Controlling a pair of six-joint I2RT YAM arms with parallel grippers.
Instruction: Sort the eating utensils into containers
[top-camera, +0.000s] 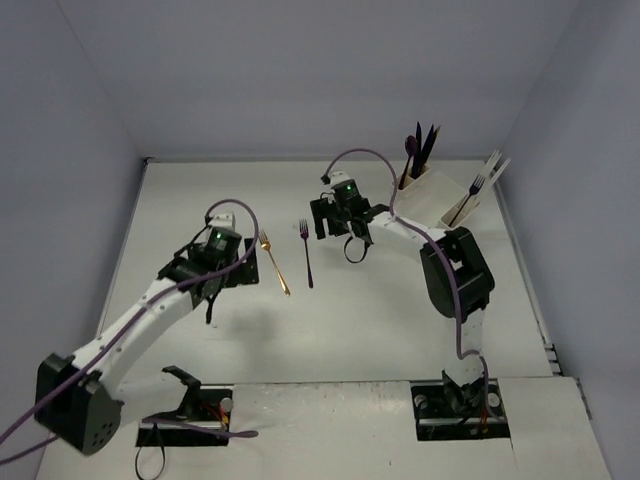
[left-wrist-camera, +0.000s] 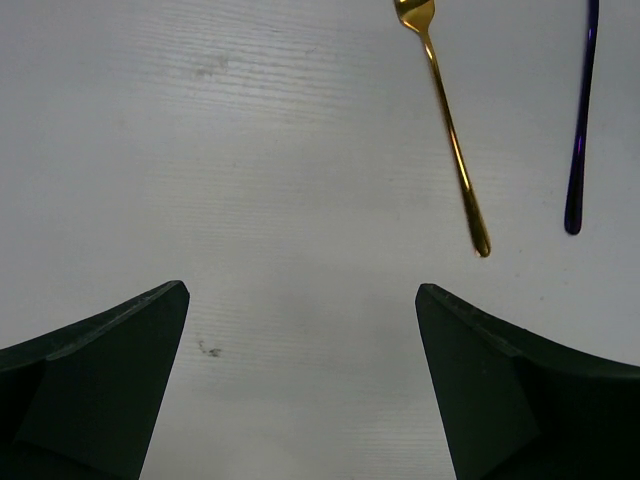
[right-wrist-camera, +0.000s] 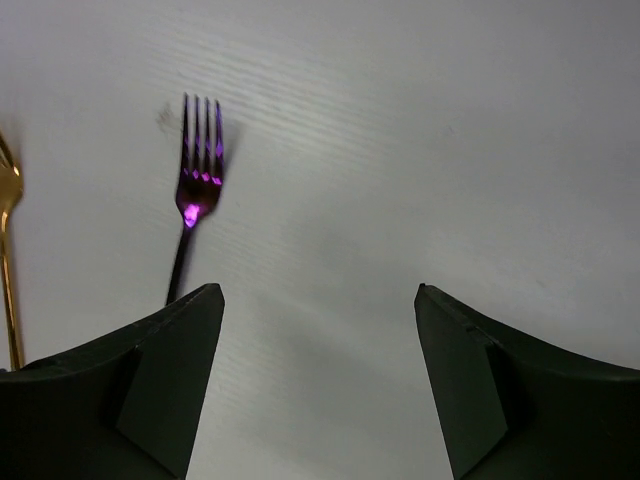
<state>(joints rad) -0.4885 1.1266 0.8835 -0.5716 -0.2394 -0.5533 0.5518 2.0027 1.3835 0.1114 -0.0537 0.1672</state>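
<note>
The gold fork (top-camera: 274, 264) and purple fork (top-camera: 307, 253) lie mid-table, apart, with their long axes running near-to-far and their tines toward the back wall (top-camera: 320, 80). The left gripper (left-wrist-camera: 300, 300) and right gripper (right-wrist-camera: 318, 300) hover beside them, both spread wide and released. Open table (top-camera: 380, 320) surrounds the forks, and the containers (top-camera: 445, 205) sit well apart at the far right edge.

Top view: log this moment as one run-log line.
left fingers: open, empty | right fingers: open, empty | gold fork, purple fork: on table, unsorted | organizer: holds dark utensils, white utensils
</note>
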